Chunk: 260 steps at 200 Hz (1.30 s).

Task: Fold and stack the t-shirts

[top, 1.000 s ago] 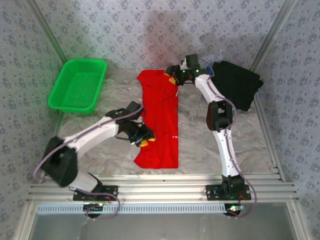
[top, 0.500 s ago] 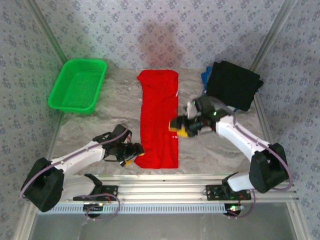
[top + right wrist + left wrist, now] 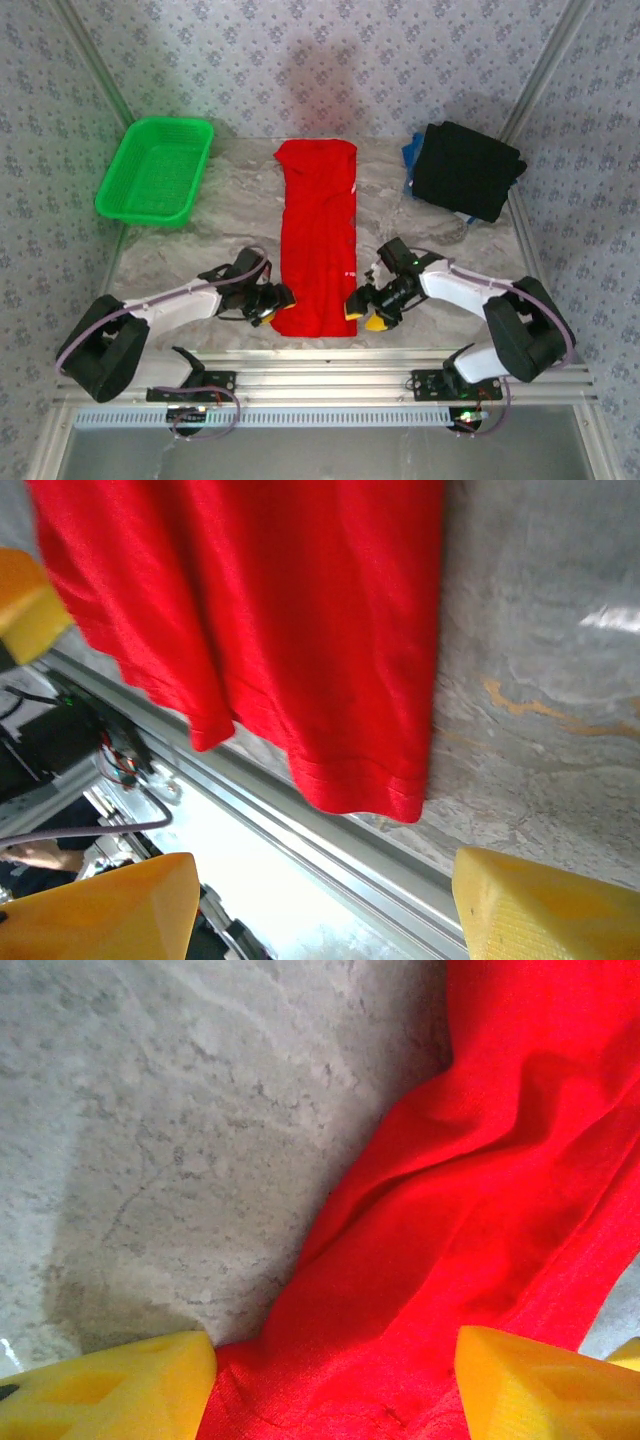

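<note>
Red t-shirt (image 3: 318, 240): cross-fold pending.
Lying as a narrow strip on the desk (image 3: 200, 250); left hand (image 3: 270, 303) and right hand (image 3: 365, 312) are hovering open at its near corners; folded black t-shirt (image 3: 465, 170) is waiting far right.

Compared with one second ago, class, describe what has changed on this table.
The right end effector swept from the far end of the red t-shirt back to its near right corner; the left end effector slid nearer, to the near left corner. Both stand open, gripping nothing. The red t-shirt, green basket, black t-shirt and blue t-shirt stayed put.
</note>
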Each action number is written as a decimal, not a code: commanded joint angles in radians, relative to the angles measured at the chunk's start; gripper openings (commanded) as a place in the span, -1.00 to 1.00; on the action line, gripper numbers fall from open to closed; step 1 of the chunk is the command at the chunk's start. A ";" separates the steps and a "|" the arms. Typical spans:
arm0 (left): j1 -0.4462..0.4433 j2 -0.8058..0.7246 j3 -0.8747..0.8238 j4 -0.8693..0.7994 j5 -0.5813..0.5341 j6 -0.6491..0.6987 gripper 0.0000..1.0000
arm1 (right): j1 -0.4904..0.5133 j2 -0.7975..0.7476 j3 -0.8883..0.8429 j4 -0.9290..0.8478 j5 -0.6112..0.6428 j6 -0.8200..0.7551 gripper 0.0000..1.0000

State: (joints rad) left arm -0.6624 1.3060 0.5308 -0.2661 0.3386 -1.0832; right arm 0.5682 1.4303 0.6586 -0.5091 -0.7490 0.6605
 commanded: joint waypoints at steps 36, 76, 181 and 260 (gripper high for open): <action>-0.093 0.088 0.001 0.010 0.000 -0.047 -0.01 | 0.079 0.091 0.025 0.065 -0.006 -0.012 0.39; -0.134 0.076 0.038 -0.055 -0.013 -0.076 -0.50 | 0.138 0.191 0.123 0.035 -0.004 -0.023 0.31; -0.136 -0.081 0.036 -0.230 -0.075 -0.111 -0.85 | 0.135 0.164 0.157 -0.178 0.019 -0.060 -1.00; -0.040 -0.048 0.285 -0.328 -0.058 -0.030 -0.86 | 0.048 0.166 0.415 -0.358 0.031 -0.104 -1.00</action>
State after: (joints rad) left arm -0.7532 1.2339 0.7025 -0.5320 0.2733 -1.1530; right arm 0.6662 1.5902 0.9604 -0.7593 -0.7250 0.5995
